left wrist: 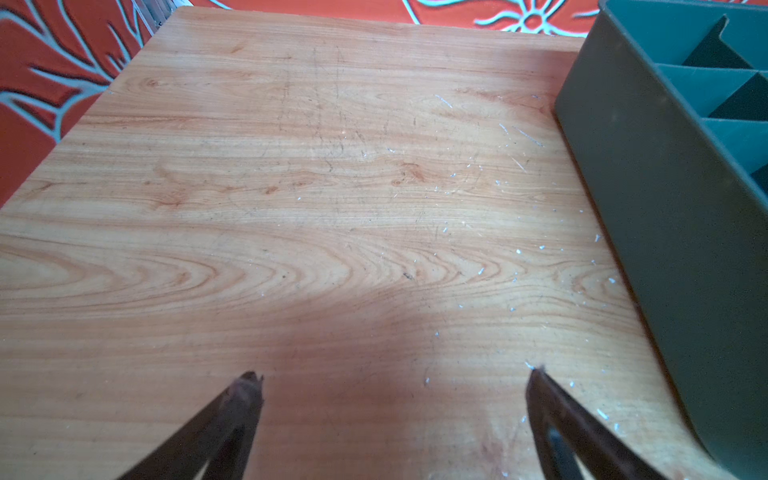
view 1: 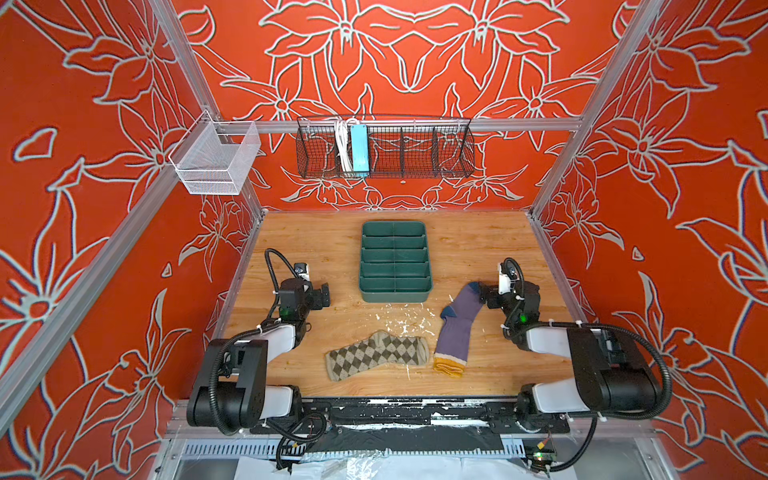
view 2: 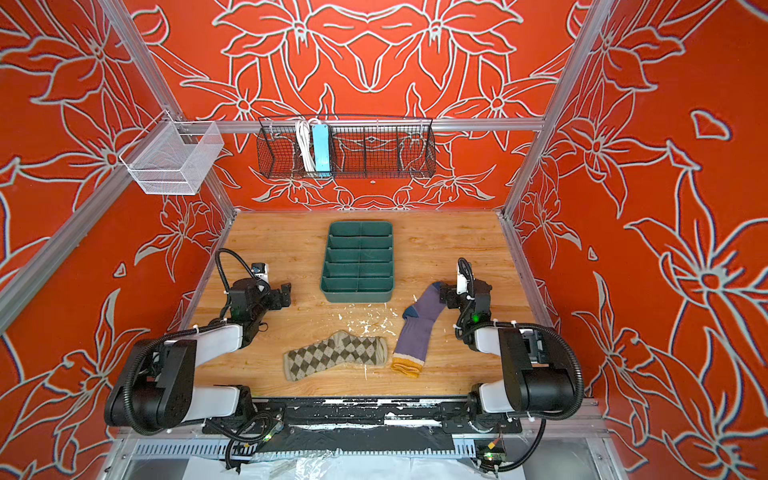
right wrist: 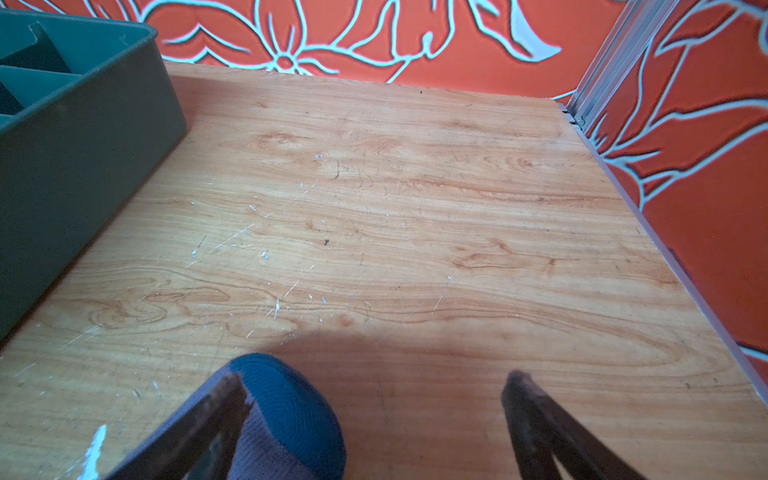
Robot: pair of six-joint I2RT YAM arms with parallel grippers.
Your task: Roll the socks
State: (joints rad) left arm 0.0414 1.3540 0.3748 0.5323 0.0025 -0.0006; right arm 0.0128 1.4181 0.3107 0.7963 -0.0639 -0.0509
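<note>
Left tool [left wrist: 392,373] and right tool [right wrist: 374,378] are spread, empty. The purple cloth sock [view 1: 457,332] is soft and floppy; pinch its toe

Light: bright, even, from overhead; colours strong.
Shadows: one soft, dim patch on the table [left wrist: 332,187] beneath the left gripper [left wrist: 395,376]; a like patch in the right wrist view (paler toward its rim).
Focus: wood grain sharp; the gripper's fingers [left wrist: 232,415] blurred.
Top views: wall pattern [view 1: 62,208] soft-edged; metal rails [view 1: 104,249] splay toward the picture corners.
</note>
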